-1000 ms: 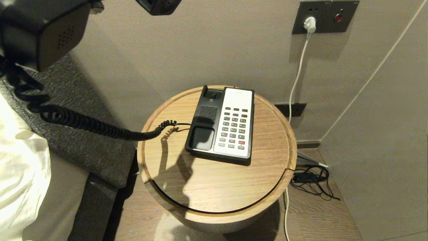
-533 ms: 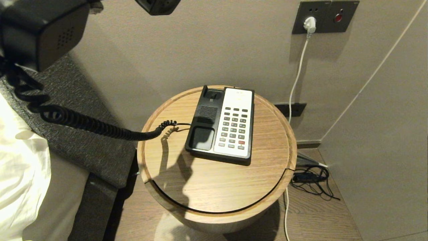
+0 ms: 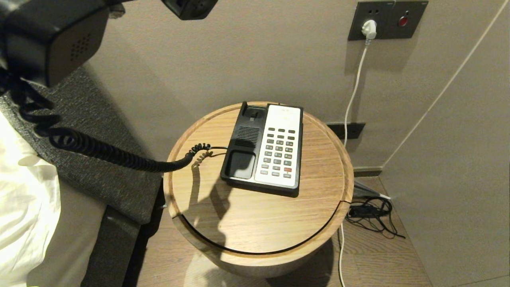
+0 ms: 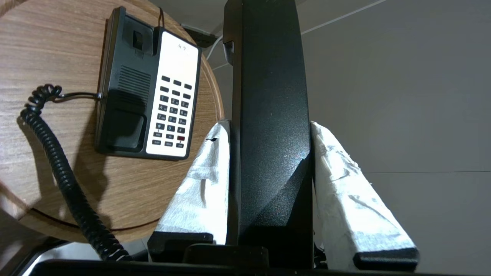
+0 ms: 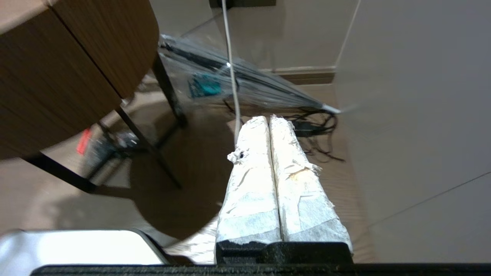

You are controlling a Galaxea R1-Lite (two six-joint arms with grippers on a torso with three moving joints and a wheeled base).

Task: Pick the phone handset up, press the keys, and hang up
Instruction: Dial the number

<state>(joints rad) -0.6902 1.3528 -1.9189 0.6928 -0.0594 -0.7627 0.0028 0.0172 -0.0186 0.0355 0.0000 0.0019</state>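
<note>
While the left hand (image 4: 270, 126) clamps the phone handset (image 4: 270, 115), its cradle (image 3: 246, 143) sits empty.

One phone handset (image 4: 270, 115), one phone base (image 3: 263, 149), one round table (image 3: 255, 223), two wall plates (image 3: 386, 20)

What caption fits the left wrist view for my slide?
Left claw shut on the lifted phone handset, above the phone base with its keys on the round table.
</note>
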